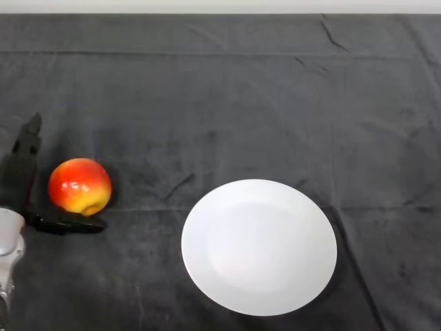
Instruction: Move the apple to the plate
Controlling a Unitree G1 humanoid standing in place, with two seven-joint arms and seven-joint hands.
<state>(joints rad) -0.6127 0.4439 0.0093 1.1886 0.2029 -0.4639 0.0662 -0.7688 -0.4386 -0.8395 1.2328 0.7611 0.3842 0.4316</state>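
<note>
A red and yellow apple (79, 186) lies on the dark cloth at the left. My left hand (21, 165) is around it from the left: straight fingers reach up along the apple's left side and the thumb (69, 225) lies along the cloth just under its near side. The fingers are not curled round the apple. A white round plate (259, 246) lies empty on the cloth to the right of the apple, about a hand's width away.
The dark wrinkled cloth (227, 103) covers the whole table up to the far edge at the top. My silver-grey forearm (8, 255) enters at the lower left corner.
</note>
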